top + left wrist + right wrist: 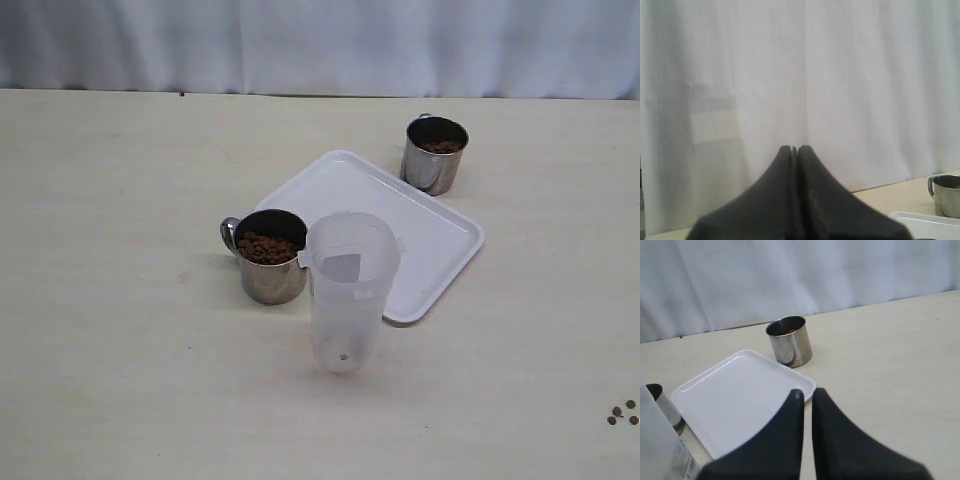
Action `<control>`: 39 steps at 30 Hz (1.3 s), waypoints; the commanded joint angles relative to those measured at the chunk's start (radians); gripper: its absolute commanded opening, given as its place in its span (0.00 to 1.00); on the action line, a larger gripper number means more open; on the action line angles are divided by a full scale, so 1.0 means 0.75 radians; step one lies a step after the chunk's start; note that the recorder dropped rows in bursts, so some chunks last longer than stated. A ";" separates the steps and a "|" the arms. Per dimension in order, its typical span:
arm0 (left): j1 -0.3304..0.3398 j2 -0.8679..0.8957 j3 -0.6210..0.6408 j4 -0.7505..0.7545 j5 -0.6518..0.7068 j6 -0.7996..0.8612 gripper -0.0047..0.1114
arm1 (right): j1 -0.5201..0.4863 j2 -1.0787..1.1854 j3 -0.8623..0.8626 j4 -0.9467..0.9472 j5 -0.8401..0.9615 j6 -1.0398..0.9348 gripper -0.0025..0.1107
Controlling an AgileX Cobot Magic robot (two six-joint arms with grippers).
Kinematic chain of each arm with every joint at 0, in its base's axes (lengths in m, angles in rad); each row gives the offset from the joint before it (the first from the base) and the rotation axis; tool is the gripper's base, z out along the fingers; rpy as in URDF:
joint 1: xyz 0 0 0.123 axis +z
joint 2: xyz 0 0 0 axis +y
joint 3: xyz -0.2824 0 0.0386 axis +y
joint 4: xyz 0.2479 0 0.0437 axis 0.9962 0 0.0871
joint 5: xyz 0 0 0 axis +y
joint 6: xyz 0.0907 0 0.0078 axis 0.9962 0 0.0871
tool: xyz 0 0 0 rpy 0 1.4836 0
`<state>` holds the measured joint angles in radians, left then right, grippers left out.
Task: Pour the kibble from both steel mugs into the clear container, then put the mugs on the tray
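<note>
Exterior view: pale table [120,200] w/ white curtain [300,45] at the back. Tray [370,200] lies flat mid-table, turned at an angle. Both mugs stand upright on the table, off the tray. Far mug [435,155] sits just beyond the tray's far-right edge, brown pellets showing inside. Near mug [270,258] is by the tray's near-left corner, handle pointing left, kibble [266,247] filling it well up. Clear container [348,290] stands upright just right of the near mug, touching or almost, and its top overlaps the tray's near edge as seen from here. One dark speck shows low in the container, prob. a pellet. A few loose pellets [622,412] lie on the table far right, well apart from the rest.

Left wrist view: left gripper [794,149] has fingers pressed together, nothing between, aimed at the curtain. One steel mug [946,195] shows at the frame edge; can't tell which.

Right wrist view: right gripper [807,392] nearly closed, only a slim gap, holding nothing, above the tray edge w/ the far mug beyond.
</note>
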<state>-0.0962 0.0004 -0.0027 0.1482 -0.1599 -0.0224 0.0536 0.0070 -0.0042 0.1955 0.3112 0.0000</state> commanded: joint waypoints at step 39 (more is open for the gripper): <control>-0.012 -0.001 0.004 -0.014 0.043 -0.279 0.04 | -0.008 0.002 0.006 0.003 -0.020 -0.009 0.06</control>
<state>-0.0962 0.0004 -0.0027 0.1482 -0.1648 -0.1099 0.0536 0.0070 -0.0042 0.1955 0.3112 0.0000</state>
